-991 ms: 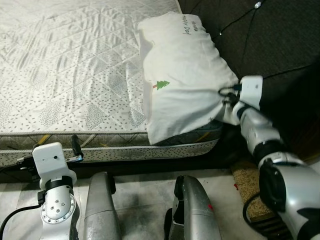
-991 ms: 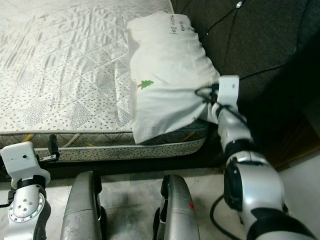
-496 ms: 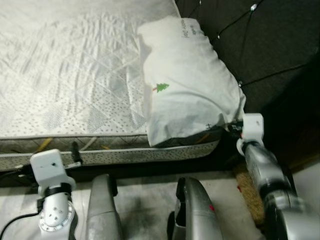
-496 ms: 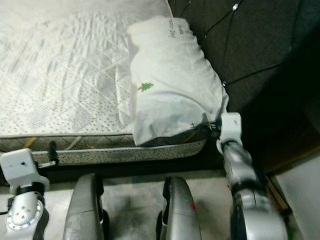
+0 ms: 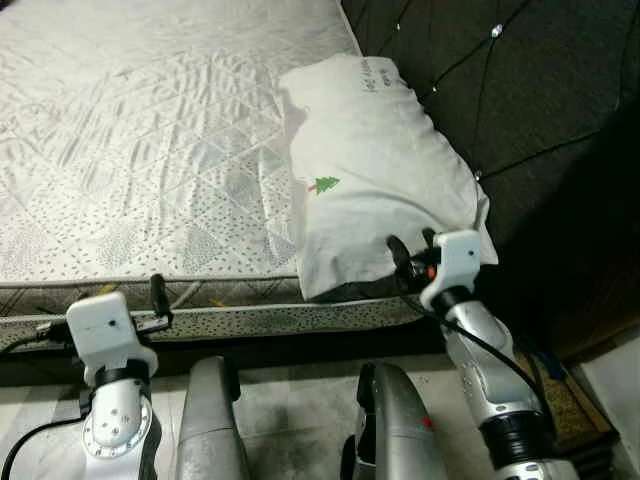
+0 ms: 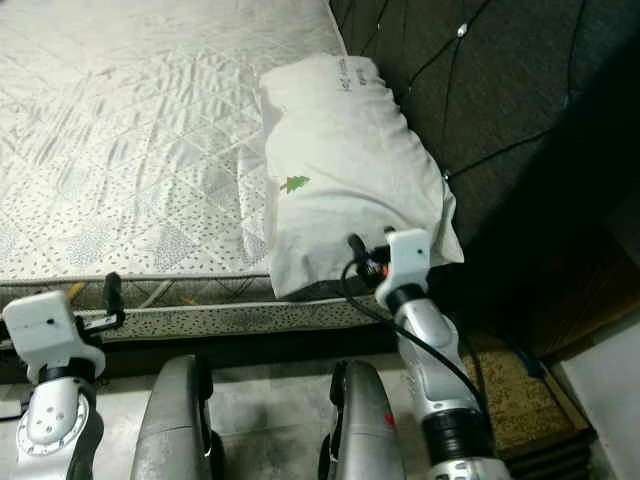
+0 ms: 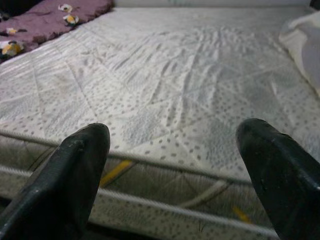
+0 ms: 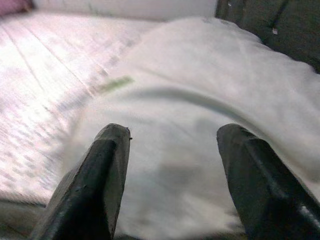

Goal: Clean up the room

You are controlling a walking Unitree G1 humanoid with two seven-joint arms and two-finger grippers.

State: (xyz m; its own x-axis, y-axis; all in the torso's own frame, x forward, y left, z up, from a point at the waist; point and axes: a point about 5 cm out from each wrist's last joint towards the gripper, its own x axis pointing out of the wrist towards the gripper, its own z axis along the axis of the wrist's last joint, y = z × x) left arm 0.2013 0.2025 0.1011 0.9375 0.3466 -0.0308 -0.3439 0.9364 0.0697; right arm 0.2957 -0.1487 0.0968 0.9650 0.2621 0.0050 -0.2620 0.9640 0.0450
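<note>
Bed bare, headboard right | pillow released | right gripper moved to its near end, jaws apart, empty | left gripper wide, empty | pillow placed.

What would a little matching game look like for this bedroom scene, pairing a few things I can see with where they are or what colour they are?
Things:
1. pillow
2. mattress
3. headboard
4. right gripper

Descriptions:
A. dark and tufted, beside the pillow
B. white, with a small green tree
C. open, fingers facing the pillow's near end
D. quilted, dotted pattern, under the pillow

Pairs: 1-B, 2-D, 3-A, 4-C
</note>
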